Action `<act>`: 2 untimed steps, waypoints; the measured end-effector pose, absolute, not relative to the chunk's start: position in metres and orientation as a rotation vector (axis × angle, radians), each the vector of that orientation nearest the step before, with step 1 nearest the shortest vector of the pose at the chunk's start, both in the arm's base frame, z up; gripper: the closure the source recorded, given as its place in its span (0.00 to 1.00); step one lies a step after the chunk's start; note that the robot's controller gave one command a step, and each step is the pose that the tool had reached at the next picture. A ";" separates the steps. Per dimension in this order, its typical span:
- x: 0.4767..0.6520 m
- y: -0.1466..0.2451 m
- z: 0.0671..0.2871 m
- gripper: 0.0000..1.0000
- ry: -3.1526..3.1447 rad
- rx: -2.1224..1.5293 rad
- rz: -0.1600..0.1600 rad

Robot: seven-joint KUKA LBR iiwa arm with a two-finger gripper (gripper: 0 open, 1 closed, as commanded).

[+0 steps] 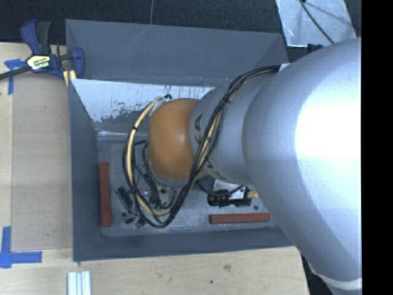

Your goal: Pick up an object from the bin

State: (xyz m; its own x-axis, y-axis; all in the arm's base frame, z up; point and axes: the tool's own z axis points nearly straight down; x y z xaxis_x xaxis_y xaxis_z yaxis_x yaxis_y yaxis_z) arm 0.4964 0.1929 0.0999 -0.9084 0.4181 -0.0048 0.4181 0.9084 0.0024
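My gripper (142, 196) is low in the bin's left half, mostly hidden under the arm's orange cover and cable loops. A long red-brown bar (105, 193) lies along the left wall, just left of the gripper and apart from it. Small dark bits (126, 203) lie on the floor between that bar and the gripper. To the right, a black and yellow thing (229, 196) pokes out from under the arm. A second red-brown bar (239, 218) lies along the near wall below it.
The big silver arm covers the right half of the bin and whatever lies beneath it. The far wall slopes up behind the orange cover, its lower part scratched.
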 end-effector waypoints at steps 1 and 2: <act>0.487 0.197 0.068 0.00 3.056 0.739 -0.003; 0.488 0.197 0.068 0.00 3.055 0.739 -0.002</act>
